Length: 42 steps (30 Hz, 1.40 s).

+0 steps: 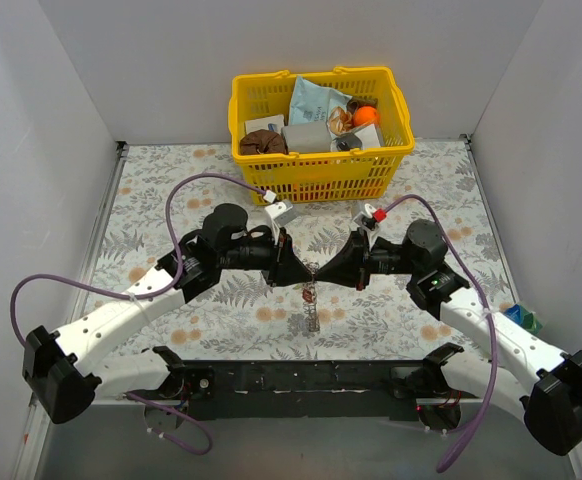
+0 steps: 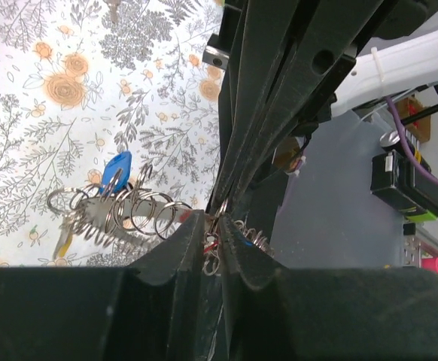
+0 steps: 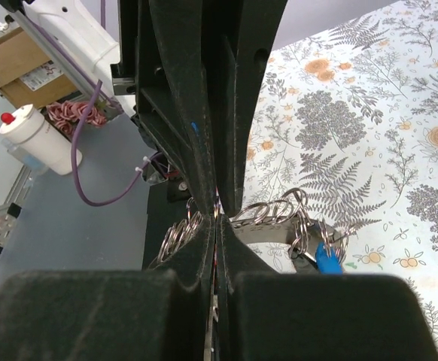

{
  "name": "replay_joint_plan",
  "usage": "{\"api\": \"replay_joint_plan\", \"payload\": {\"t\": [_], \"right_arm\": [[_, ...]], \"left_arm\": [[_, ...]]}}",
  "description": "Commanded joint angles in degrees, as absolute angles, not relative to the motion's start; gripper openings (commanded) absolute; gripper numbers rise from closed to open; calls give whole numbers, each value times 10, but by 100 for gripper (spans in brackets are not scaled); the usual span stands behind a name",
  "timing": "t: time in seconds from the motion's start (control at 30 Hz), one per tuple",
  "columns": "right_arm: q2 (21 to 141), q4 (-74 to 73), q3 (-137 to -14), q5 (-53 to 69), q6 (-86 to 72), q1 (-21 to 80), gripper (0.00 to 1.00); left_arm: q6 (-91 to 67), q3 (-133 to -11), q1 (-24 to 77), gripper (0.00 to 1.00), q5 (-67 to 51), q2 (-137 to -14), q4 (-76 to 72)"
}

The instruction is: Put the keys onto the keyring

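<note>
Jaws are meeting nose to nose above the floral tablecloth (image 1: 151,170) — left gripper (image 2: 213,229) is slightly open and right gripper (image 3: 216,226) is clamping tight on the keyring bunch (image 2: 140,210), blue key (image 2: 117,169) among its rings.

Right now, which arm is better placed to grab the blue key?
Left, narrowly. Left gripper is slightly open and right gripper pinches the rings, and the left wrist view shows the blue key more clearly.

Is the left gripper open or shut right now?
Slightly open. The left gripper has its fingers slightly apart at thin wire rings, a small gap between them.
</note>
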State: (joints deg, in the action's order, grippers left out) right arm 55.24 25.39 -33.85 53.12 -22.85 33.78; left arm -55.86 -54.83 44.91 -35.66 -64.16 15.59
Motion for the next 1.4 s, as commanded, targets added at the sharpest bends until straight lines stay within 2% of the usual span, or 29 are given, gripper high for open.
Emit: {"api": "replay_joint_plan", "payload": {"t": [0.0, 0.2, 0.23, 0.47, 0.67, 0.9, 1.13, 1.37], "right_arm": [[536, 308, -345, 549, -251, 342, 1], [530, 325, -346, 547, -260, 342, 1], [525, 328, -345, 543, -260, 341, 1], [494, 349, -336, 512, -255, 342, 1], [441, 406, -303, 465, -261, 342, 1], [432, 482, -301, 489, -291, 342, 1], [439, 518, -305, 501, -321, 342, 1], [445, 527, -311, 515, -330, 342, 1]], "left_arm": [[-571, -546, 450, 16, -338, -616, 105], [-582, -534, 450, 34, -318, -593, 80], [-584, -532, 450, 39, -315, -590, 77], [-599, -511, 450, 63, -298, -552, 19], [-609, -498, 450, 64, -308, -537, -38], [-623, -457, 450, 51, -323, -518, -133], [-614, -456, 450, 40, -365, -544, -151], [-614, -439, 450, 36, -336, -538, -172]]}}
